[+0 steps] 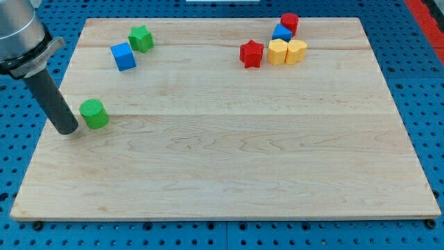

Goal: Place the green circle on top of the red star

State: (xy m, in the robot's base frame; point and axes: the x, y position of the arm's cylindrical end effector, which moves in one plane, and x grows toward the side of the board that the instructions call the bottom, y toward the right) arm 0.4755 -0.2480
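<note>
Tip (67,130) beside ribbed, upright green circle (93,113).

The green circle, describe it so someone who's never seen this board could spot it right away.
Start at the wooden board and go to its left edge, about halfway down. The green circle sits alone there, just right of my tip. Unlike the green star near the top, it is a round cylinder.

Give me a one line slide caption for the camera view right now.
My tip sits just left of the green circle, far across the board from the red star near the view's top.
</note>
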